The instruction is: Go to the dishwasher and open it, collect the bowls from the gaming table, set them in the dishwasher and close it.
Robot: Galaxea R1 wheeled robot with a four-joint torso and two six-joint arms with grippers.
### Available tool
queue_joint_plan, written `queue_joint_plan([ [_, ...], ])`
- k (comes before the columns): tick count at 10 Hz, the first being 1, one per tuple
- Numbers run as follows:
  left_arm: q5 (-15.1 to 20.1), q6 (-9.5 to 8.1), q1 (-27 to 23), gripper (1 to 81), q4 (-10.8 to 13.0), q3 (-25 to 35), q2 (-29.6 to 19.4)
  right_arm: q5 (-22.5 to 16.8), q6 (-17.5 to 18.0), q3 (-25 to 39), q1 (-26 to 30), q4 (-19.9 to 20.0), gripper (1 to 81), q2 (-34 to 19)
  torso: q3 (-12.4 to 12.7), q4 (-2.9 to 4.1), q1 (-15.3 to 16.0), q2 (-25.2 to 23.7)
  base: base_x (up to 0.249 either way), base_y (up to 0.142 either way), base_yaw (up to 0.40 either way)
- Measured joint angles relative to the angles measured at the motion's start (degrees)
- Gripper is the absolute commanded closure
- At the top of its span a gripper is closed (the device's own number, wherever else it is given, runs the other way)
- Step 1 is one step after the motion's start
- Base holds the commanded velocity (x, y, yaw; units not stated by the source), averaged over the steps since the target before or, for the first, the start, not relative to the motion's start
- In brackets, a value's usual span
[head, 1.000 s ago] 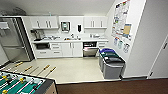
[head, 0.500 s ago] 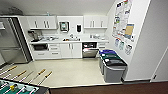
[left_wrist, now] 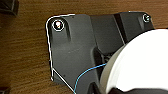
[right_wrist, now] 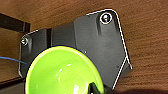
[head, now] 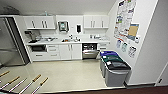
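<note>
Nearest the robot, a white bowl [left_wrist: 140,65] looms large in the left wrist view and a lime-green bowl [right_wrist: 62,72] in the right wrist view, both over wood-grain floor. Each seems carried, but whether either gripper is clamped on its bowl or how wide the fingers stand, I cannot tell.

In the head view, foosball rods with wooden handles [head: 37,78] jut in at the near left. Further on, grey bins with blue and green lids [head: 113,67] stand by the right wall. At the far wall the dishwasher [head: 89,50] sits under the counter, its dark interior showing, so it looks open.

The step appears to be carrying bowls to it: drive straight across the pale floor, well left of the bins, keeping both bowls level.

Posters [head: 125,22] hang on the right wall; their writing is unreadable, and no brand can be made out.
</note>
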Motion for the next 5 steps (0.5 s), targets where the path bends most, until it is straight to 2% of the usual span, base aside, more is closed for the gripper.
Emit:
queue_joint_plan([
  [5,-0.04,0.00,-0.01,81.1,0.00,0.00,0.16,0.02,0.00,0.00,-0.02,0.00,81.1,-0.18,0.00,0.00,0.00,0.00,0.249,0.000,0.000],
])
